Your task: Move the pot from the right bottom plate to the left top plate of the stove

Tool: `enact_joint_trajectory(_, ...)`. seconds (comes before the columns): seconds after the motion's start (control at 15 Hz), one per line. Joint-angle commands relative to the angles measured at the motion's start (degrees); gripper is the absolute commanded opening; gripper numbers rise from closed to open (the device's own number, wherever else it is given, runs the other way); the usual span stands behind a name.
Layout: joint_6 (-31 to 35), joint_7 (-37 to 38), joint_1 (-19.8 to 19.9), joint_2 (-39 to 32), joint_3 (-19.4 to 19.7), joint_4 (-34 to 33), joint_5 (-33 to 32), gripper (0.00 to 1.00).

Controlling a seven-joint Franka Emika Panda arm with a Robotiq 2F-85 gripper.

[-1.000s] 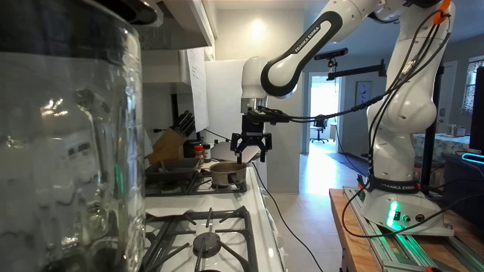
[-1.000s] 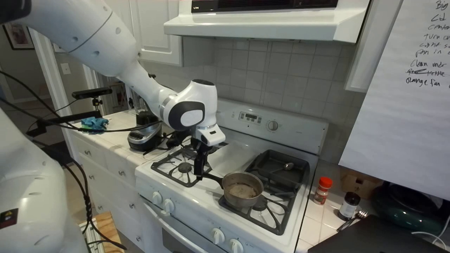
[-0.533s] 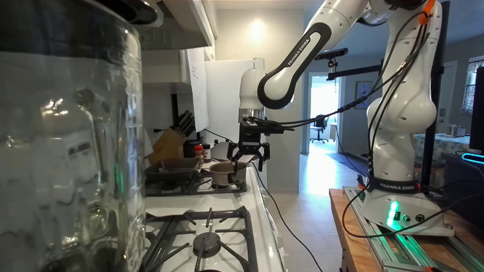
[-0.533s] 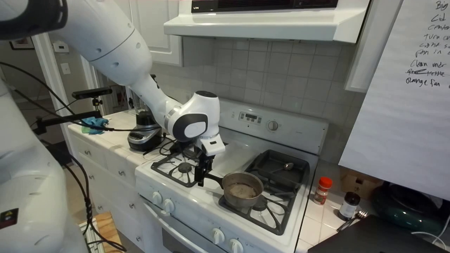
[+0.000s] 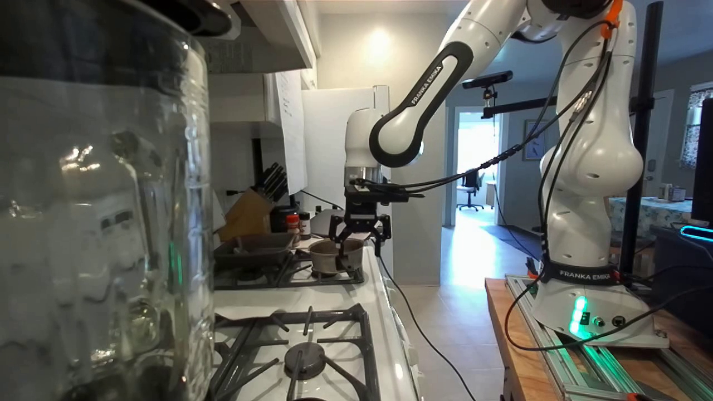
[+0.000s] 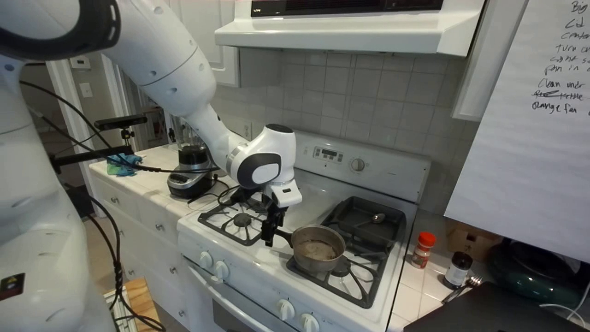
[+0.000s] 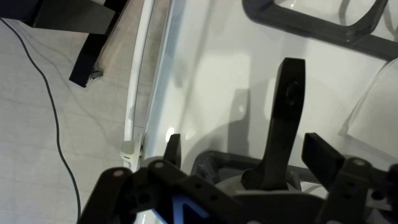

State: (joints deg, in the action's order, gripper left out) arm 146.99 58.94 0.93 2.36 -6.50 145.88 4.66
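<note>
- In an exterior view, a white Franka Emika arm reaches from its base to a gas stove, forearm slanting down, wrist upright, the gripper pointing straight down at a small metal pot. The fingers stand well apart.
- This side-on angle alone shows green lights glowing on the base and an office chair beyond a doorway.
- In an exterior view, the arm hangs in from upper left, bent at the wrist, the gripper at the pot's dark handle. The pot sits upright on the front right grate; the fingers overlap, so their spread cannot be told from here.
- Visible here and hidden side-on: the pot's stained bottom.
- In the wrist view, the fingers are spread wide, with nothing in their grasp. The handle runs between them, clear of both, nearer the finger at the picture's right.
- The handle's tip, masked by the gripper in an exterior view, shows fully here; most of the pot is hidden.
</note>
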Motion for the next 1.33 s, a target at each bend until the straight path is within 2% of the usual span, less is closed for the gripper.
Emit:
enact_joint_trajectory(0.0,1.2,1.8,-1.0,-3.1,1.2,-2.6,-2.5,0.91)
enact_joint_trajectory(0.13,1.4,2.2,-1.4,-4.0,1.6,-3.3,-3.5,0.81)
enact_joint_trajectory(0.2,1.3,2.1,-1.5,-4.5,1.8,-3.7,-3.9,0.84)
enact_joint_trajectory(0.47,1.7,2.9,-2.2,-6.1,2.4,-4.5,-6.6,0.65)
enact_joint_trajectory(0.53,2.1,3.0,-2.4,-6.6,2.6,-4.7,-7.2,0.67)
enact_joint_trajectory(0.6,2.4,3.2,-2.6,-6.9,2.9,-5.0,-7.7,0.61)
enact_joint_trajectory(0.67,2.5,3.4,-2.8,-7.3,3.1,-5.2,-8.2,0.64)
enact_joint_trajectory(0.8,2.8,3.8,-3.2,-7.7,3.5,-5.5,-8.9,0.63)
enact_joint_trajectory(0.93,3.0,4.0,-3.6,-7.9,3.8,-5.7,-9.5,0.46)
enact_joint_trajectory(1.0,3.0,4.1,-3.8,-8.0,4.0,-5.8,-9.6,0.33)
enact_joint_trajectory(1.13,3.0,4.3,-4.1,-7.9,4.2,-6.0,-10.1,0.15)
enact_joint_trajectory(1.27,2.8,4.5,-4.4,-7.6,4.3,-6.0,-10.3,0.01)
